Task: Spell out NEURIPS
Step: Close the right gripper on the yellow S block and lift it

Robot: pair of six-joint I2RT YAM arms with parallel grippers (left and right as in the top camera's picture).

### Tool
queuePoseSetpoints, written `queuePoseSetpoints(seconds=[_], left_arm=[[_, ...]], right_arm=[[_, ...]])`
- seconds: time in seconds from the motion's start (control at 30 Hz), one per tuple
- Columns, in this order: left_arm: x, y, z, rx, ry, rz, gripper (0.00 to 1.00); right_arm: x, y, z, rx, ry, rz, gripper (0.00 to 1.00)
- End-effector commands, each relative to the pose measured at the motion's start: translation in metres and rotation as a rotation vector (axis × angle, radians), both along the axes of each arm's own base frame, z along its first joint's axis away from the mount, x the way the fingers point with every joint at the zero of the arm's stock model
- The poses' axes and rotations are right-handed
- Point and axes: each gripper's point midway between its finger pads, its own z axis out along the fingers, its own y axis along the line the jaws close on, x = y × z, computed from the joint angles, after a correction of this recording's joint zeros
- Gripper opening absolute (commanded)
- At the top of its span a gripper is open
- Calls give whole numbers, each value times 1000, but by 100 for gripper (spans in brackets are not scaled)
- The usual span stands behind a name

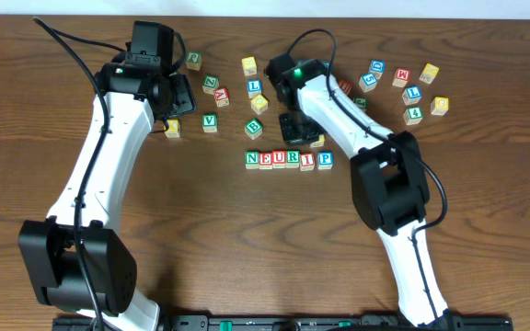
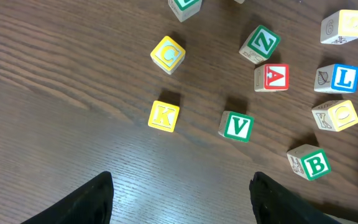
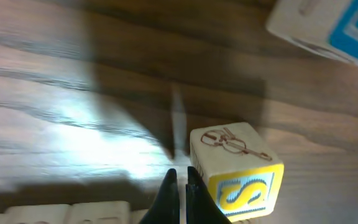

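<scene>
Six cubes stand in a row reading N (image 1: 252,158), E (image 1: 266,158), U (image 1: 280,158), R (image 1: 293,158), I (image 1: 307,163), P (image 1: 325,160) at mid-table. The yellow-faced S cube (image 3: 238,171) rests on the wood just behind the row, seen from overhead as the S cube (image 1: 317,141). My right gripper (image 3: 180,182) is shut with nothing between its fingers, and its right finger lies against the S cube's left side. My left gripper (image 2: 182,199) hovers open over bare wood near the back left, holding nothing.
Loose cubes lie under the left wrist: C (image 2: 168,54), K (image 2: 164,116), V (image 2: 236,126), Z (image 2: 260,43), A (image 2: 272,77), L (image 2: 337,79), B (image 2: 309,163). Several more cubes (image 1: 410,92) are scattered at the back right. A blue-faced cube (image 3: 328,25) sits beyond the S cube.
</scene>
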Motion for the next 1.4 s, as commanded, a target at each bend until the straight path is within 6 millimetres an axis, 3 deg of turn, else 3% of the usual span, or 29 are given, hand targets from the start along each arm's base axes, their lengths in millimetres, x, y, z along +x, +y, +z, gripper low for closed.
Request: queuePoseSetpoints(seconds=[0.0,0.43,0.57,0.67,0.87,0.93,1.1,1.27,1.37], left_arm=[[3,1,0,4,2,-8,69],[3,1,0,4,2,-8,69],[3,1,0,4,2,-8,69],[3,1,0,4,2,-8,70],[3,1,0,4,2,-8,69],[3,1,0,4,2,-8,69],[3,1,0,4,2,-8,69],[3,1,0,4,2,-8,69],[3,1,0,4,2,-9,69]], right_arm=[[6,-10,5,-9,-9,-36,1],[5,-46,7,-35,52,-56,1],[-2,-47,11,-1,94,-22,1],[-3,-44,22,52,99,-17,1],[8,-45,65,111,-11,-71,2],[11,-50,75,121,-39,-121,8],[15,-71,76,125,-54,-375,41],[20,-77,65,152,-41,-561,46],[22,-72,59,167,-36,-620,55]])
